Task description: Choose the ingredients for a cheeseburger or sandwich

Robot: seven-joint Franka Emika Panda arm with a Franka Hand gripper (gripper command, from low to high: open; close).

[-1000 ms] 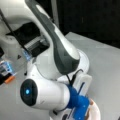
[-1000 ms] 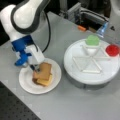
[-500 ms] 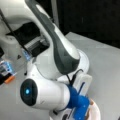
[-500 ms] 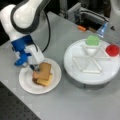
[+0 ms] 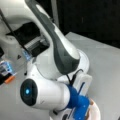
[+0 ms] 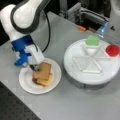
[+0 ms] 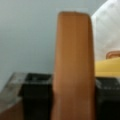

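Observation:
On a white plate [image 6: 27,85] at a front view's left lies the sandwich stack, with a yellow cheese square [image 6: 47,80] under a tan toast square [image 6: 45,70]. My gripper [image 6: 35,68], on its blue mount, is down at the stack's left edge, shut on the top toast. In the wrist view that toast [image 7: 73,65] stands on edge between the black fingers [image 7: 35,95], with the cheese [image 7: 107,67] to its right. In a front view the arm [image 5: 55,55] fills the picture and only the blue mount [image 5: 80,105] and the plate's rim [image 5: 96,112] show.
A round white turntable [image 6: 75,72] with raised dividers stands at a front view's right, carrying a green leafy piece [image 6: 93,40] and a red disc [image 6: 112,49]. Grey equipment and a small orange part [image 6: 81,28] sit along the back edge.

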